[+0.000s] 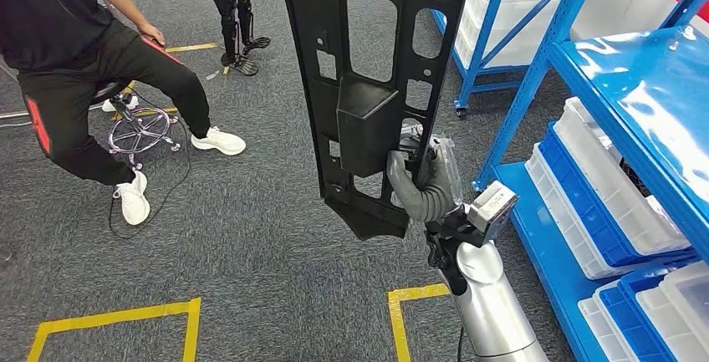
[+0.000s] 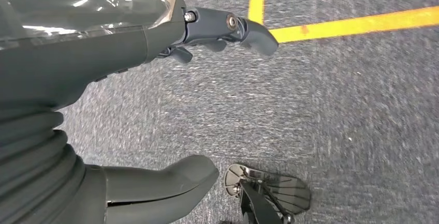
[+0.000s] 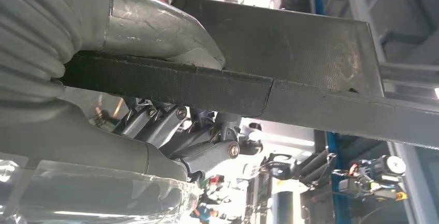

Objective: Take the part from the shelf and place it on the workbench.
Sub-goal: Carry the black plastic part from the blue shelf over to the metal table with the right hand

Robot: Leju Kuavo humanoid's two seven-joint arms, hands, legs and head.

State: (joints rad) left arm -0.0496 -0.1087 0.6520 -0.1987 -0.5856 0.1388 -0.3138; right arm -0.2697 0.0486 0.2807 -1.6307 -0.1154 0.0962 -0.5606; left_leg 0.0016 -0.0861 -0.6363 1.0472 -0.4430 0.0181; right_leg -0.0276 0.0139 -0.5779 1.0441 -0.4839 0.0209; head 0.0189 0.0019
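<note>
At the left we see a person (image 1: 79,69) in black clothes seated on a stool (image 1: 138,128) on the grey carpet (image 1: 251,245). Our left hand (image 2: 171,53) hangs over that carpet near yellow floor tape (image 2: 352,23), fingers apart and holding nothing. In the middle, the long black part (image 1: 376,78) stands upright in the air, clear of the shelf. Our right hand (image 1: 422,182) clamps its right edge between thumb and fingers. At the right stands the blue shelf (image 1: 635,86), with white bins (image 1: 619,203).
</note>
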